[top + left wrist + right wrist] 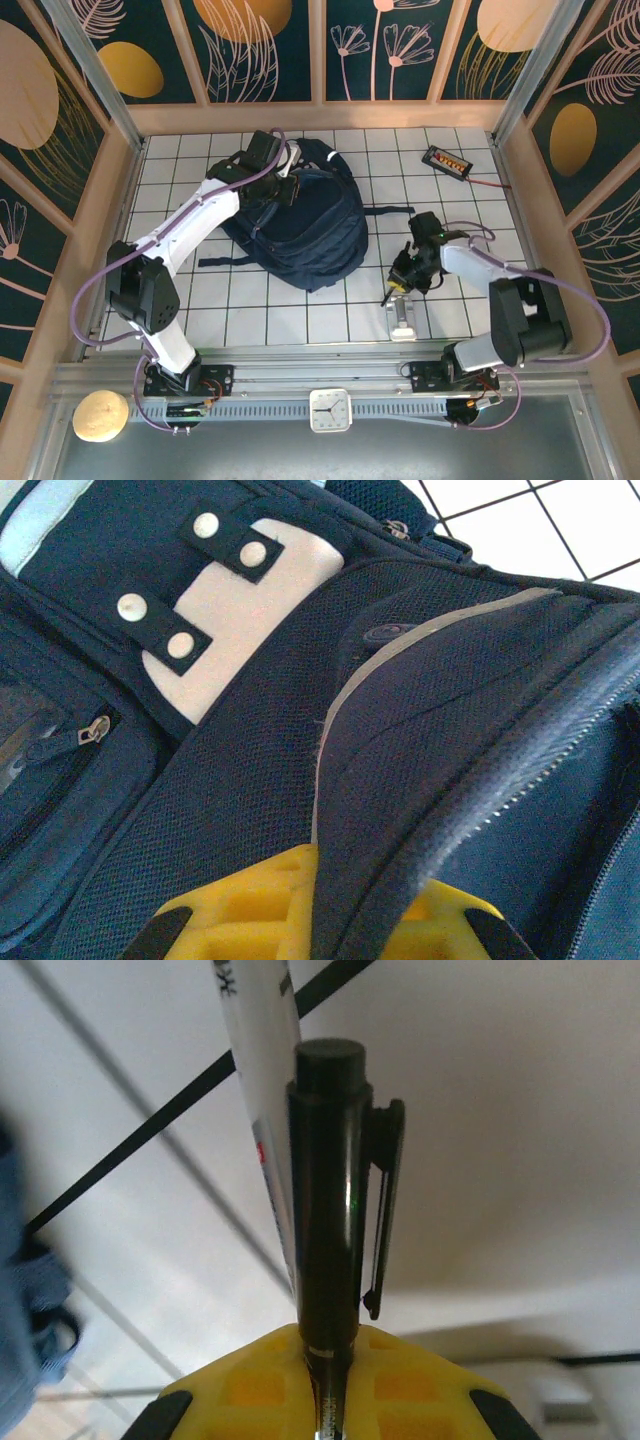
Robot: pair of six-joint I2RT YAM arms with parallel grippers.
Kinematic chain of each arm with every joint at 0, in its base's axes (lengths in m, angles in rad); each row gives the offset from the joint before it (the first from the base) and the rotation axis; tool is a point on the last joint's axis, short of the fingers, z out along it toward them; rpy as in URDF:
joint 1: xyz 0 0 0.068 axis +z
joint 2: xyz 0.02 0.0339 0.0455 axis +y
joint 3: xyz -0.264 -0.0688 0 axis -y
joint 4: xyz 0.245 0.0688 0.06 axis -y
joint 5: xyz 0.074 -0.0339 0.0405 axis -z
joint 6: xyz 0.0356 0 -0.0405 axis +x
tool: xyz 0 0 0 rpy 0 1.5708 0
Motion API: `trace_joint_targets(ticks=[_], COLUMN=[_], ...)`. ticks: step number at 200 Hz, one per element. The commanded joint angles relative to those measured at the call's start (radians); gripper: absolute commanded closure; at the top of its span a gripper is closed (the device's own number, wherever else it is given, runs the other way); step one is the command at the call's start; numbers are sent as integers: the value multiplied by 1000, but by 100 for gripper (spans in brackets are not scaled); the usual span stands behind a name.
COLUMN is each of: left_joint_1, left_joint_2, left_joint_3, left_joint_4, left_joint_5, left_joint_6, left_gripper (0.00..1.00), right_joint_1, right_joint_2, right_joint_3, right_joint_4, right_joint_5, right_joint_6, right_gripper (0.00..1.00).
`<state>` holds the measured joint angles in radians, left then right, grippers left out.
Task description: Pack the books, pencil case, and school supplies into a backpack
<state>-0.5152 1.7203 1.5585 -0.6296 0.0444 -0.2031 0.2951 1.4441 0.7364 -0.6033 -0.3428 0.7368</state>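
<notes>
The navy backpack (300,232) lies in the middle of the tiled table. My left gripper (284,178) is at the bag's far top edge. In the left wrist view the left gripper (370,920) is shut on a grey-trimmed fold of the backpack (420,710), pinched between the yellow fingers (250,910). To the right of the bag, my right gripper (406,268) is shut on a slim black pen (328,1190) with a clip. A pale printed barrel (252,1070) runs right behind the pen; whether it is also held I cannot tell. The books and pencil case are out of view.
A small black gadget (447,161) with a red wire lies at the back right. A small silver metal piece (402,320) rests on the tiles just in front of the right gripper. Wooden walls enclose the table (260,310) on three sides.
</notes>
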Motion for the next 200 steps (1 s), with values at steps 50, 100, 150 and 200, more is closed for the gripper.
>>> trace_joint_targets(ticks=[50,100,150,200], left_joint_1=[10,10,11,10], left_joint_2=[-100,-100,-86,-94], left_joint_3=[-53,-58,-40,-31], left_joint_4=[26,37,30,13], left_joint_5=[-27,-24,-13,-15], left_joint_6=[14,25,42,41], left_gripper=[100,100,100,100], right_joint_1=[-10,-26,-36,-37], right_joint_2=[114,77,337,511], right_joint_3=[135,334,553,671], right_joint_4=[-95,-219,-214,-237], right_joint_5=[177,198,195,231], right_joint_6=[-44,-52,-122,-154], right_gripper=[55,48,48,51])
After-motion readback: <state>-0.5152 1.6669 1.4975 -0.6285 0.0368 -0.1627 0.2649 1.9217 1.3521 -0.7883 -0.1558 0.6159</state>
